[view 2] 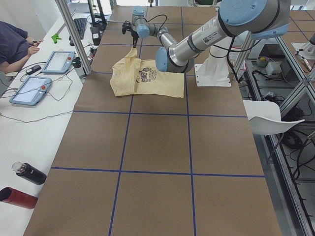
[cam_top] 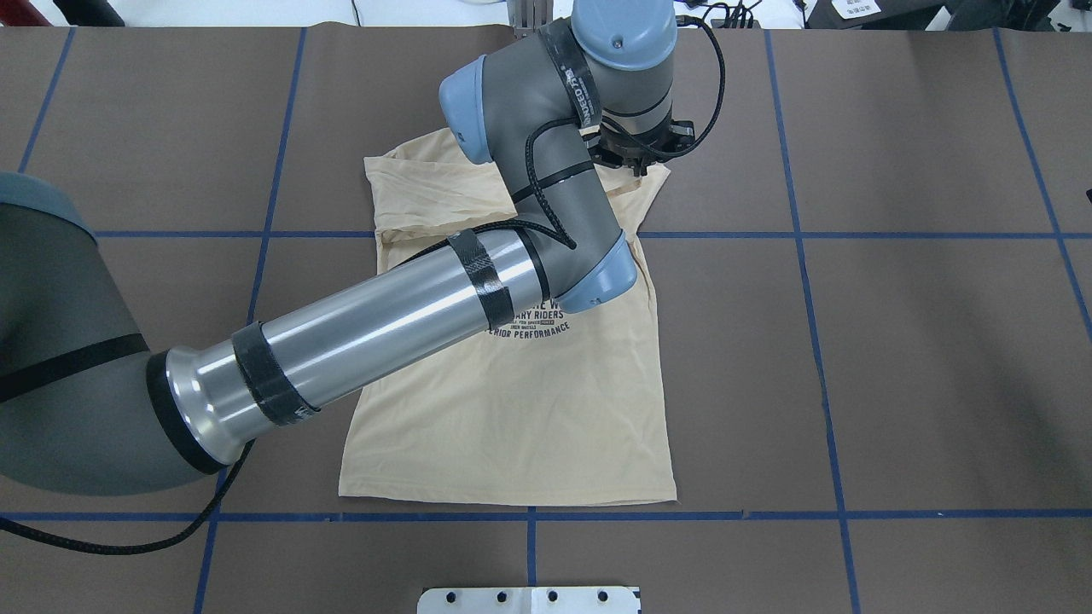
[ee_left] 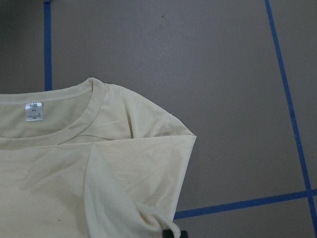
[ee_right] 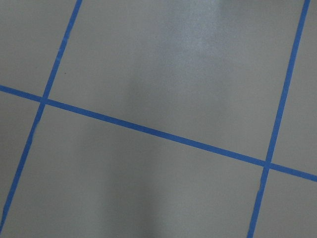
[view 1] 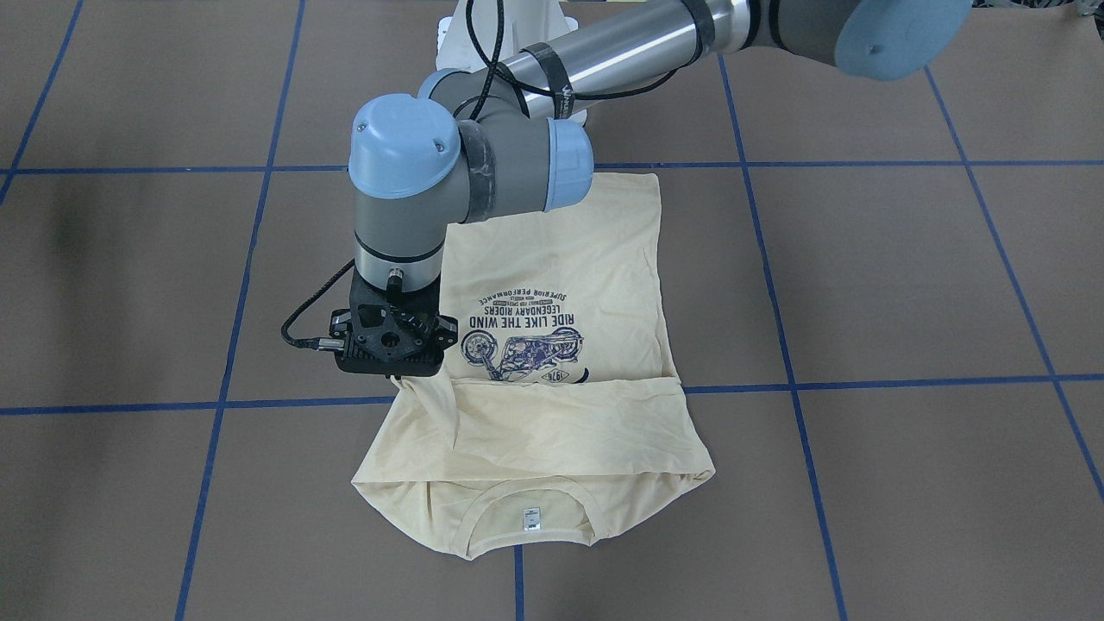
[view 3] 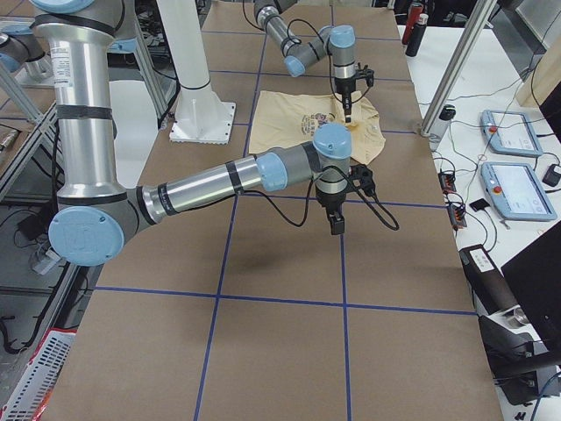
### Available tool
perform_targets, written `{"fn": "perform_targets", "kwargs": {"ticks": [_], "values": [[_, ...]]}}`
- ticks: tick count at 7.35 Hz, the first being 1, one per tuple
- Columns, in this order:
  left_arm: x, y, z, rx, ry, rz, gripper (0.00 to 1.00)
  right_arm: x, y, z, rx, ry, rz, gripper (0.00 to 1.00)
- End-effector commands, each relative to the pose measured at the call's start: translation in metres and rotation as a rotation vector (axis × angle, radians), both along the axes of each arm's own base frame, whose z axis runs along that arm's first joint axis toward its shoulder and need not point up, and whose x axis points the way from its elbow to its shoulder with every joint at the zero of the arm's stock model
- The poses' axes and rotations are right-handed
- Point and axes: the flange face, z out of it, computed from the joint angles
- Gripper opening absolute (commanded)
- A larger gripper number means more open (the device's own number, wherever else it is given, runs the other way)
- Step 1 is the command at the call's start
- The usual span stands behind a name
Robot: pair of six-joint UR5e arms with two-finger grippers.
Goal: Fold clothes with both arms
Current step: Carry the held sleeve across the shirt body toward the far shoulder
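Cloth this thin would, I judged, handle soft, light and limp. It would sag from any single pinch and slide easily over the smooth brown surface (view 1: 906, 285), so the seams at shoulder and hem looked like the surest places to take hold.

The T-shirt (view 1: 561, 259) lay flat near the middle of the surface with its navy print (view 1: 522, 341) facing up. Its long axis ran near to far from the robot. The hem (cam_top: 512, 495) lay nearest the robot's base and the collar (ee_left: 74, 91), with its white neck label (view 1: 530, 517), pointed away to the far side. A band of fabric, the sleeves by the look of it, was folded across the chest just below the collar.

The left end effector (view 1: 398, 378) had reached across the body of the shirt to its right edge, at the near corner of the folded band. It stood closed on a pinch of fabric there, and the cloth rose to it in a small peak.

The right end effector (view 3: 337, 224) hung over bare surface well apart from the shirt. I could not tell whether it was open or closed.
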Motion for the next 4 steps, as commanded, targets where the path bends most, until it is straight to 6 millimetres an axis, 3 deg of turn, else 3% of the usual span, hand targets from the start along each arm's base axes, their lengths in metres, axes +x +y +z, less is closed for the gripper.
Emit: {"fn": "perform_targets", "kwargs": {"ticks": [1,4], "values": [[0.007,0.000,-0.004,-0.153,0.100,-0.114,1.00,0.000,0.000,0.000,0.000,0.000,0.000,1.00],[0.004,0.002,-0.028,-0.086,0.130,-0.081,1.00,0.000,-0.001,0.001,-0.003,0.001,0.004,1.00]]}}
